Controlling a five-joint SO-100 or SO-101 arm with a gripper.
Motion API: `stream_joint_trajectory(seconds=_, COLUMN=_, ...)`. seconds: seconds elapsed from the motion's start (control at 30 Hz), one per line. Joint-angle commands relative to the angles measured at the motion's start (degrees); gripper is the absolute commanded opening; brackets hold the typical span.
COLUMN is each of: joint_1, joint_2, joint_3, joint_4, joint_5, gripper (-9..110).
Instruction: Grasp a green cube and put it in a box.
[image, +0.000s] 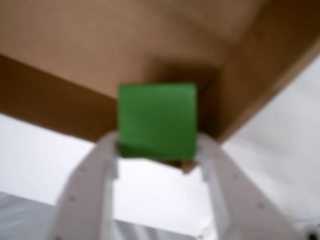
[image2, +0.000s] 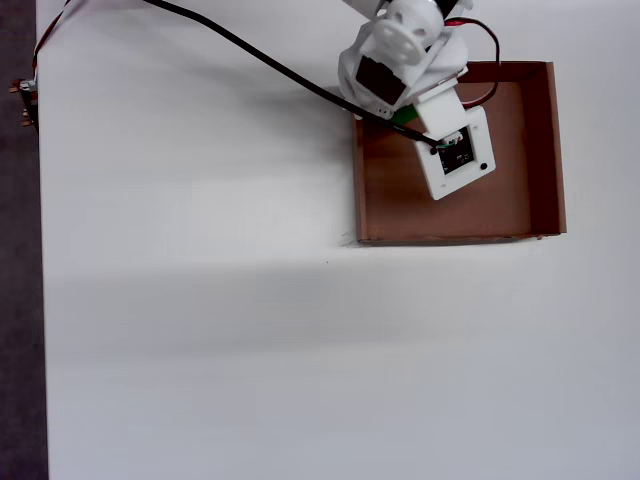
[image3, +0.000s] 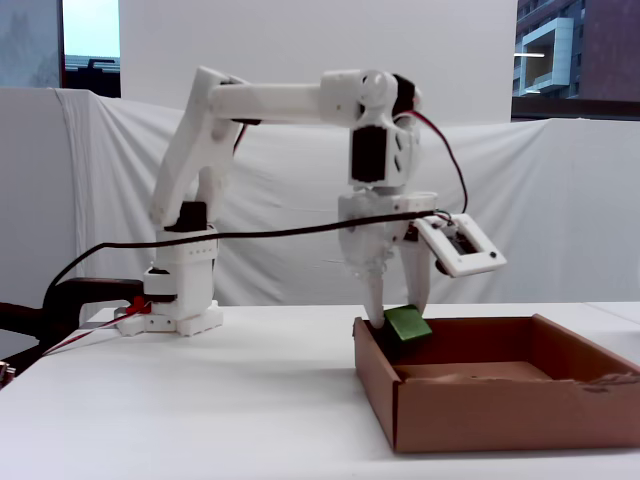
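The green cube (image: 157, 120) sits between the tips of my white gripper (image: 157, 149), which is shut on it. Behind it in the wrist view, a corner of the brown cardboard box (image: 100, 40) fills the upper part of the frame. In the fixed view the cube (image3: 407, 323) hangs tilted in the gripper (image3: 400, 312), at rim height over the left end of the box (image3: 500, 405). In the overhead view only a sliver of the cube (image2: 405, 116) shows beside the wrist, above the top left corner of the box (image2: 500, 190); the fingers are hidden under the arm.
The arm's base (image3: 180, 300) stands on the white table left of the box. A black cable (image2: 250, 50) runs from the arm across the table. The table's left edge (image2: 40, 300) meets a dark floor. White cloth hangs behind.
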Motion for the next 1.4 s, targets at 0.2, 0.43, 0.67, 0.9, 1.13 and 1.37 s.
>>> stream_joint_trajectory(seconds=0.2, joint_1=-0.5, joint_2=0.1, joint_3=-3.2, joint_4=-0.1, joint_5=0.4, gripper=21)
stream_joint_trajectory(seconds=0.43, joint_1=0.3, joint_2=1.9, joint_3=-3.0, joint_4=0.7, joint_5=0.4, gripper=21)
stream_joint_trajectory(seconds=0.67, joint_1=5.4, joint_2=13.7, joint_3=3.1, joint_4=0.8, joint_5=0.4, gripper=21)
stream_joint_trajectory(seconds=0.9, joint_1=15.3, joint_2=31.3, joint_3=19.1, joint_4=0.2, joint_5=0.4, gripper=21)
stream_joint_trajectory(seconds=1.13, joint_1=29.5, joint_2=48.8, joint_3=35.9, joint_4=0.6, joint_5=0.4, gripper=21)
stream_joint_trajectory(seconds=1.37, joint_1=43.4, joint_2=59.9, joint_3=46.1, joint_4=-0.4, joint_5=0.4, gripper=21)
